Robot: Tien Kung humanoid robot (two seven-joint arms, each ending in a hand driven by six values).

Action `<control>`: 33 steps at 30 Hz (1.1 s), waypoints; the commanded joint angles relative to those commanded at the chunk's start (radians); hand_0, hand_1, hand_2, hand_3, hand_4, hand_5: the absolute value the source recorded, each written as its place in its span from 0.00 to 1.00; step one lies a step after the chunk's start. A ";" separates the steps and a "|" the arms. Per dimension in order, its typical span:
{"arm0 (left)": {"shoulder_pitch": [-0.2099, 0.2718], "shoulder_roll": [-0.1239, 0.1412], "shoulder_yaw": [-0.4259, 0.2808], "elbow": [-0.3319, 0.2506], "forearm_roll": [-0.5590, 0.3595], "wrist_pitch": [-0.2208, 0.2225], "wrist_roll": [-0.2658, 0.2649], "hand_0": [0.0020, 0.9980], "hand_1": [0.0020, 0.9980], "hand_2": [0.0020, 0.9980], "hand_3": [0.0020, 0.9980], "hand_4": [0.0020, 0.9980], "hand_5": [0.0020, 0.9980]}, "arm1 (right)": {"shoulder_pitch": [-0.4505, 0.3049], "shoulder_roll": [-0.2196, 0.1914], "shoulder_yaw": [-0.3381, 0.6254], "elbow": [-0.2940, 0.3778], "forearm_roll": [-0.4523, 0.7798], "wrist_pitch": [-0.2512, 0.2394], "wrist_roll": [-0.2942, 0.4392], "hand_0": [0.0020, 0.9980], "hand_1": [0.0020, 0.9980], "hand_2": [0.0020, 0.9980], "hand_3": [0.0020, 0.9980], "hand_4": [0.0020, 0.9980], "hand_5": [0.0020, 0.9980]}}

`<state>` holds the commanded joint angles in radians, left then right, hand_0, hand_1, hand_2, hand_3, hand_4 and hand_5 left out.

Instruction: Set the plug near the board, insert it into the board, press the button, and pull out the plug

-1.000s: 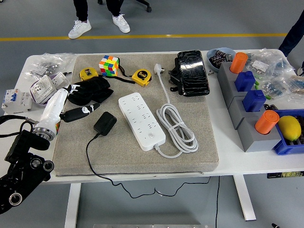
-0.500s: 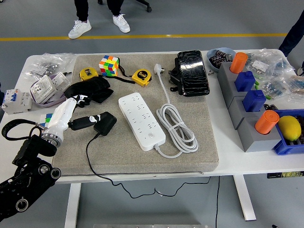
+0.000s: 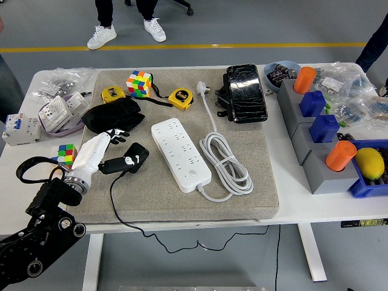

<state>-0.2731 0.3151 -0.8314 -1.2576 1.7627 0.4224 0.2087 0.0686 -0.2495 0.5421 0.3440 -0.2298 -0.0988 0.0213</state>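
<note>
The black plug adapter (image 3: 137, 156) lies on the grey mat (image 3: 242, 200), its black cord (image 3: 115, 206) running off the table's front edge. The white power board (image 3: 180, 153) lies just right of it, with its own white cable coiled (image 3: 227, 162) alongside. My left hand (image 3: 115, 148) comes in from the lower left on a white forearm (image 3: 88, 159). Its thumb (image 3: 115, 164) lies against the plug's left side. The other fingers (image 3: 119, 133) are spread above and left of the plug, not closed round it.
A black pouch (image 3: 112, 114), a Rubik's cube (image 3: 138, 83) and two yellow tape measures (image 3: 180, 98) lie at the mat's back left. A small cube (image 3: 65, 154) sits by my forearm. A black wrapped box (image 3: 245, 92) lies behind the board. Grey blocks (image 3: 315, 145) with orange cylinders stand right.
My left arm has moved a little right and back toward me over the mat; the hand went from left of the pouch to the plug. The small cube beside the forearm has come into sight.
</note>
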 joint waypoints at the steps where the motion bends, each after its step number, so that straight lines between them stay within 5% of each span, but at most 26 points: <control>1: 0.000 -0.001 0.005 0.002 0.005 -0.001 0.003 0.73 0.71 0.70 0.75 1.00 0.61 | 0.000 0.001 0.002 0.001 -0.001 0.000 0.001 0.57 0.65 0.63 0.54 0.93 0.49; 33: -0.044 -0.030 0.047 0.060 0.087 0.024 0.028 0.65 0.63 0.63 0.73 1.00 0.57 | 0.003 -0.004 -0.011 0.001 0.003 -0.002 0.003 0.57 0.65 0.62 0.54 0.93 0.49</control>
<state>-0.3176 0.2849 -0.7846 -1.1977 1.8494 0.4460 0.2366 0.0717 -0.2532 0.5314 0.3453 -0.2268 -0.1009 0.0243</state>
